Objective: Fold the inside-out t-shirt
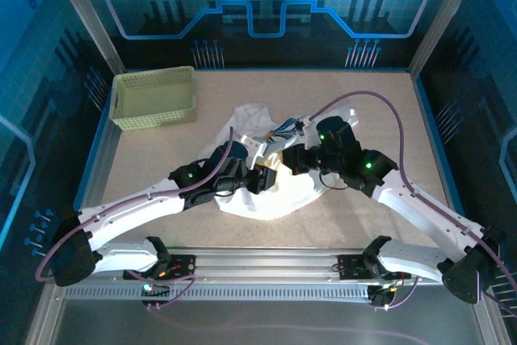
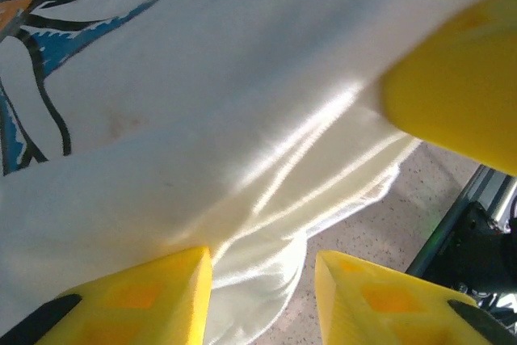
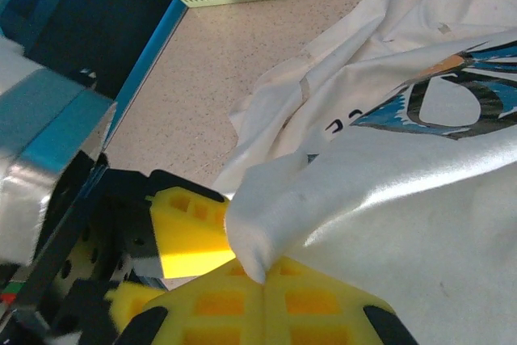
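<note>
From above, the t-shirt [image 1: 279, 195] lies bunched in the middle of the bench [image 1: 388, 119], with both arms meeting over it. At the left wrist, the left gripper [image 2: 262, 288] has its fingers spread around a hanging fold (probably ready to take it). At the right wrist, the right gripper [image 3: 265, 288] has its fingers pressed together, pinching a cloth corner, apparently to hold it up.

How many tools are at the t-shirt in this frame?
2. The left tool is at the near-left part of the t-shirt, fingers apart with cloth between them. The right tool is just right of it, shut on a fold.
</note>
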